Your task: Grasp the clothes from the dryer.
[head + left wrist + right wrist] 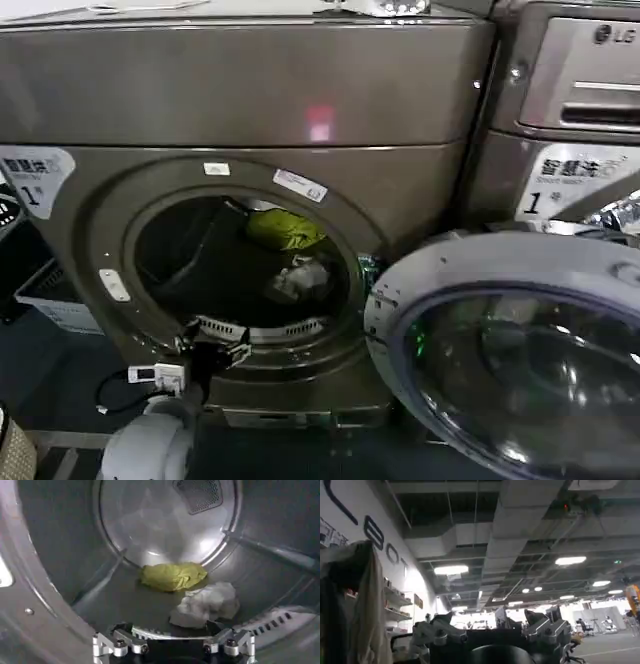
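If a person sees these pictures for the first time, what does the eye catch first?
Probably the dryer with its round door swung open to the right. Inside the drum lie the lime-green bundle near the back and the whitish-grey bundle in front of it, with the left hand at the drum mouth.

Two front-loading machines stand side by side: one brown-grey dryer (240, 110) with its round door (520, 350) swung open, and one LG-marked machine (575, 110) beside it. Inside the drum lie two cloth bundles, one lime-green bundle (172, 576) and one whitish-grey bundle (207, 605). Two white "1" stickers show, one sticker (32, 178) on the dryer, one label (570, 180) on its neighbour. One pink light (319, 124) glows.
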Controlling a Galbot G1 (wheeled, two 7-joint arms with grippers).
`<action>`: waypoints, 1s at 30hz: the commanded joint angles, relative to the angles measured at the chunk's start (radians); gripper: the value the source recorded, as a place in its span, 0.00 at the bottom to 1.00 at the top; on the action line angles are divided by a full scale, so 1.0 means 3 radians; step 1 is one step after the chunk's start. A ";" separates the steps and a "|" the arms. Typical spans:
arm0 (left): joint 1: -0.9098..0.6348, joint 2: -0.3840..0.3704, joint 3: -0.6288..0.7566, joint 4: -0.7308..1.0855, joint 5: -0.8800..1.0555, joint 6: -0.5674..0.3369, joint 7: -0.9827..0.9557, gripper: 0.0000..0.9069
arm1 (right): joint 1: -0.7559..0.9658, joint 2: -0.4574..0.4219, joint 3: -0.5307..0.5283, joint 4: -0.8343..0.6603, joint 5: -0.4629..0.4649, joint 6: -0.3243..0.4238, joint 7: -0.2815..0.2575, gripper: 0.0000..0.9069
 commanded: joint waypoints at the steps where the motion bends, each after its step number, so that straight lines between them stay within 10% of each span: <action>1: 0.0001 0.0000 0.0010 0.0019 0.0003 0.0164 -0.0008 1.00 | 0.0003 0.0005 -0.0013 0.0005 -0.0012 -0.0003 -0.0008 1.00; 15: -0.0313 -0.0061 0.0142 0.0326 0.0164 0.0164 -0.0043 1.00 | 0.0016 0.0023 -0.0080 0.0017 -0.0127 0.0034 -0.0012 1.00; 30: -0.1668 -0.0202 0.0136 0.1934 0.0354 0.0078 -0.0056 1.00 | 0.0046 0.0018 -0.0190 0.0046 -0.0129 0.0074 -0.0016 1.00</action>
